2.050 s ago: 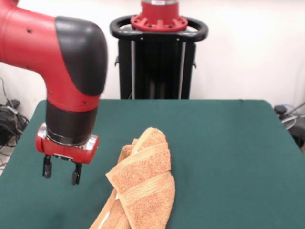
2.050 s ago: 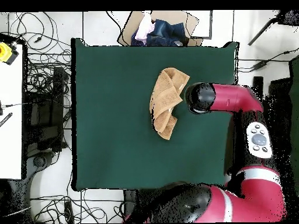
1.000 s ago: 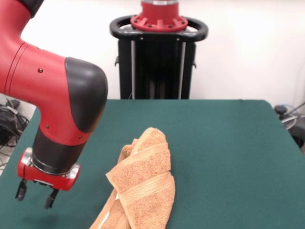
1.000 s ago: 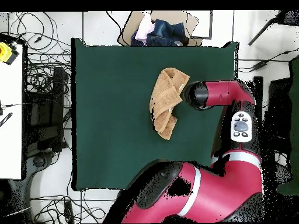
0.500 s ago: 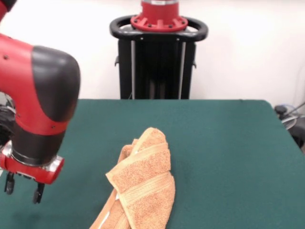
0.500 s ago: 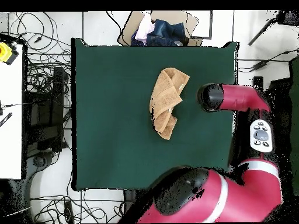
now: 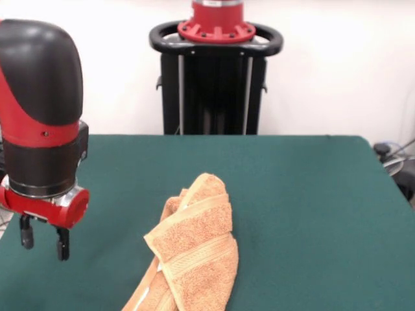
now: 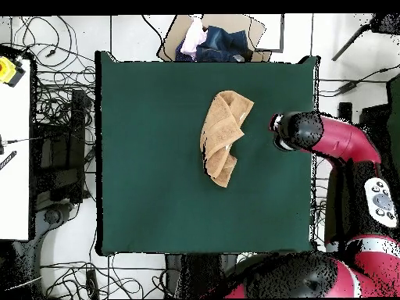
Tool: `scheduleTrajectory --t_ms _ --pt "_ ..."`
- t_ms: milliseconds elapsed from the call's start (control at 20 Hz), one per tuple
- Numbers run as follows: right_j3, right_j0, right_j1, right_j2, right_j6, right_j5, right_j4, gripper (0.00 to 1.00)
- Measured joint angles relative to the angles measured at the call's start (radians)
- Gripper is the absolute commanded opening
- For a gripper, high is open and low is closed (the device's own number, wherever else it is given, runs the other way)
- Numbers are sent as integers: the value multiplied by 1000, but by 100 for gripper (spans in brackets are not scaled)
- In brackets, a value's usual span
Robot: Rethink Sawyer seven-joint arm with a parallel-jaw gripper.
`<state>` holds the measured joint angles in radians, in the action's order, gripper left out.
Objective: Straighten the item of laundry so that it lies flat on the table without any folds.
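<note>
The towel (image 7: 192, 249) lies bunched and folded over itself on the green desk (image 7: 311, 214), well apart from the fingers (image 7: 44, 238), which hang empty above the desk near its edge with a clear gap between their two tips, so they are parted and holding nothing. From the fingers' side, the nearest part of the towel is the folded flap with the woven band running across it. From above, the towel (image 8: 223, 136) shows as a long, narrow, crumpled strip, doubled along its length. Being terry cloth, it should be light, limp and slightly grippy: it will sag and drag rather than slide stiffly, and a pinch may catch more than one layer. The best hold is probably a free corner or the edge of the top flap, pulled outward to open the fold.
</note>
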<state>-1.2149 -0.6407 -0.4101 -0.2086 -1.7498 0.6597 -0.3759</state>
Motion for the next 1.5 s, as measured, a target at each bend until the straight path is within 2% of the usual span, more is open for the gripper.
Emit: scheduleTrajectory --t_ms 450,850,1200,1500 --pt "-37 -46 -10 -98 2 25 11 100" --pt "-35 -43 -6 -100 2 27 7 100" --pt "-2 -45 4 -100 5 28 -58 100" --pt "69 -56 33 -100 66 71 -113 100"
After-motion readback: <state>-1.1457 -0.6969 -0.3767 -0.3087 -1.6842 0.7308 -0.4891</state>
